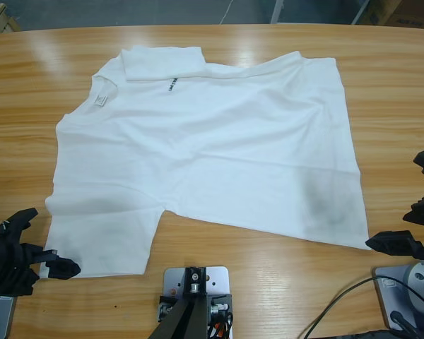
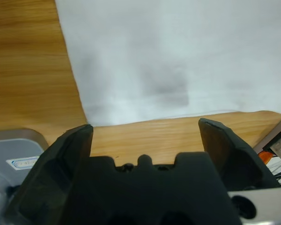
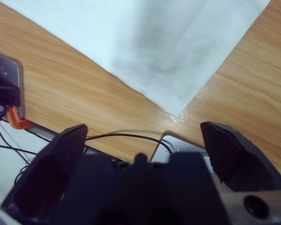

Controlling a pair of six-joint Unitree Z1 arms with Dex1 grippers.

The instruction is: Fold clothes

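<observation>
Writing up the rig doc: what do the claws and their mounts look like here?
Both claws are matte black with two broad wedge-shaped jaws on a blocky black body: left claw, right claw. A silver-grey housing with a round hole sits beside each body. A black cable runs under the right claw, near a grey base plate.

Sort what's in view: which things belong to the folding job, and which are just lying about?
Job:
- T-shirt, spread flat on the table, one sleeve folded over
- left gripper, open, beside the near sleeve
- right gripper, open, beside the hem corner

Lying about:
- black cable at the table's near edge
</observation>
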